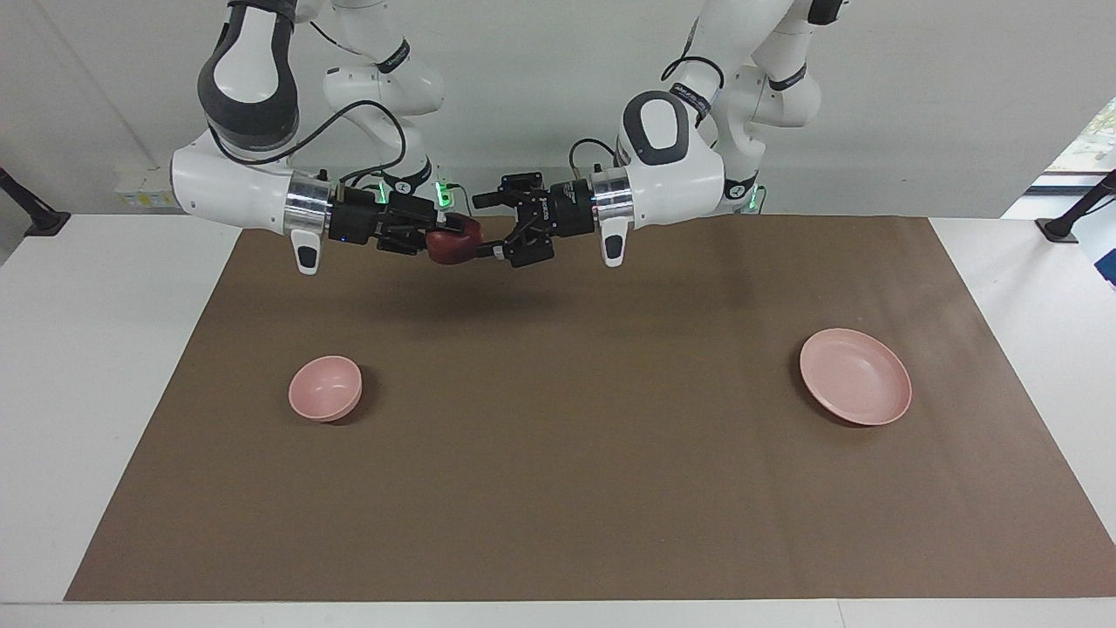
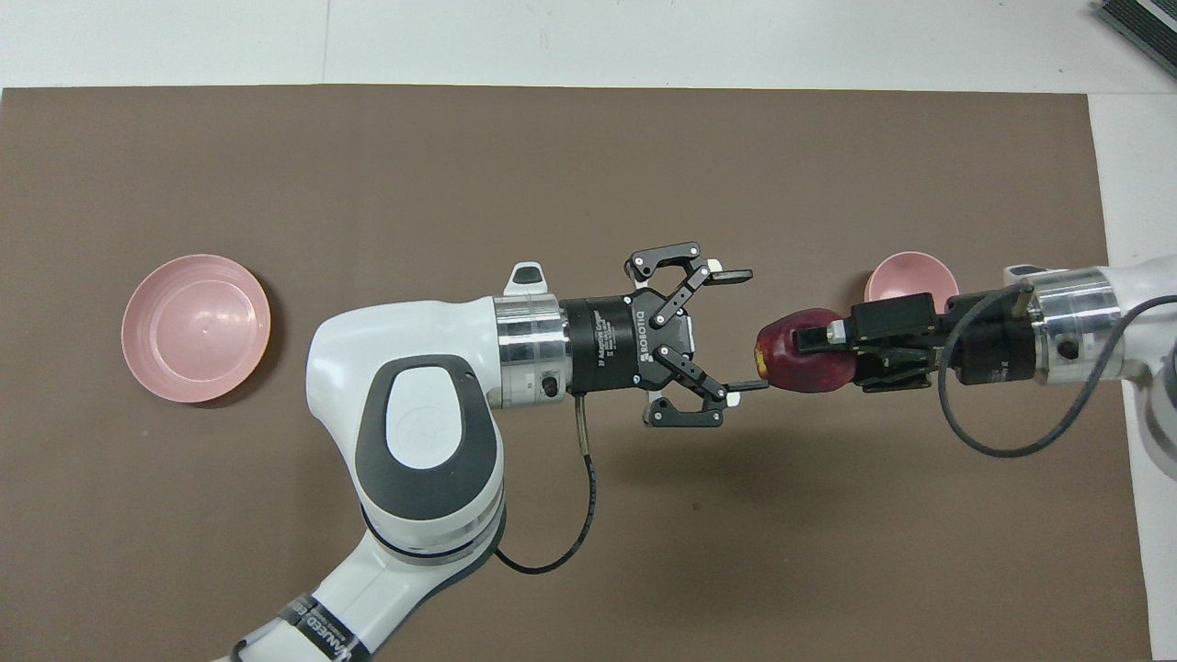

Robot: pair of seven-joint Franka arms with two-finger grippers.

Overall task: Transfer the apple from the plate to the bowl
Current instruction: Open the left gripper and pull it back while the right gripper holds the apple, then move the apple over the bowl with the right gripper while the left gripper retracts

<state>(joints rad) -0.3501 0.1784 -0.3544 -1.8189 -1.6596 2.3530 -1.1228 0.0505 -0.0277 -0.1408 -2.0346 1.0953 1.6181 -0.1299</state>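
both views are bright and evenly lit from above, with no dim corners. soft, blurred shadows fall on the brown mat (image 1: 558, 488) beneath the raised arms, and a short dark crescent hugs the bowl (image 1: 325, 388) and the plate (image 1: 855, 376). daylight washes out a window patch at the facing view's edge. mild sheen shows on the white arm shells and metal wrist rings. focus is sharp across the table (image 1: 87, 392); straight edges bend little.

mat: brown sheet (image 1: 567, 488) covering most of the white table (image 1: 87, 366) — flat, edges straight | window (image 1: 1090, 139) at the left arm's end — bright | dark ribbed object (image 2: 1140, 23) at table corner
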